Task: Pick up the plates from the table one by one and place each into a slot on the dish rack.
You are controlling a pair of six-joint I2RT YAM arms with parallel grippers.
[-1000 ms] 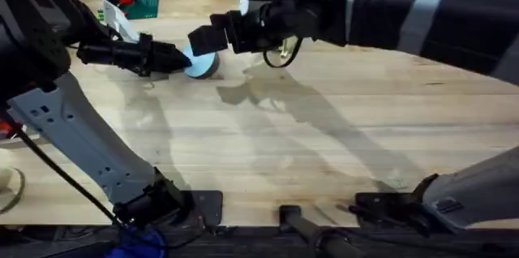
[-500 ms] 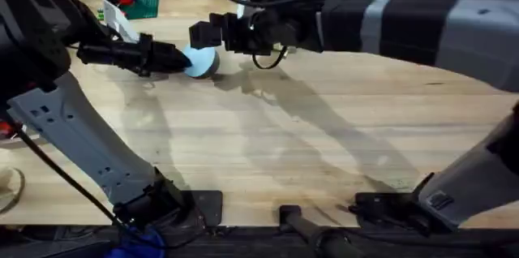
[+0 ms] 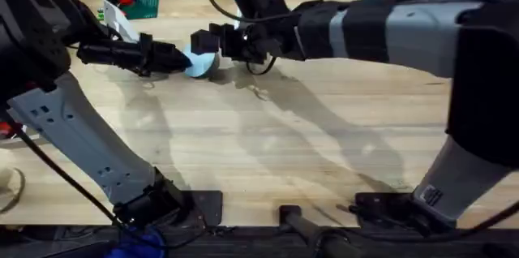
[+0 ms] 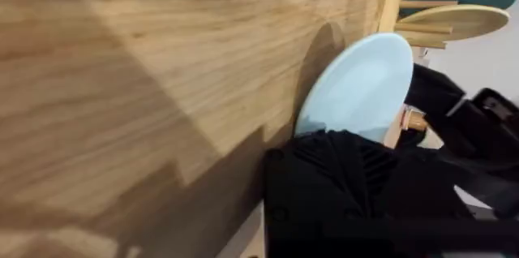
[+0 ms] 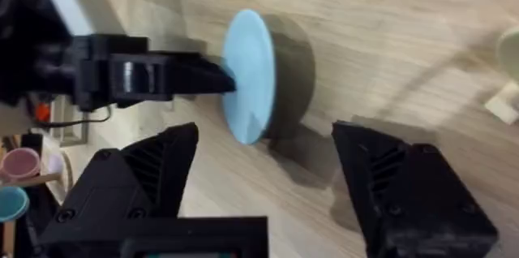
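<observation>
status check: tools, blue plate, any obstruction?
Left tool shut on the round light blue plastic plate, holding it on edge above the wooden table. Right tool open, facing the plate, not touching. Nothing between them.

The left arm rises from its base at the lower left and stretches forward over the far left of the table, its wrist level and its gripper (image 3: 185, 60) pointing right, fingers closed on the rim of the light blue plate (image 3: 203, 62). The right arm sweeps from the lower right across the middle, its gripper (image 3: 212, 40) pointing left, just beside the left one. Its black fingers (image 5: 154, 169) stand wide apart.
</observation>
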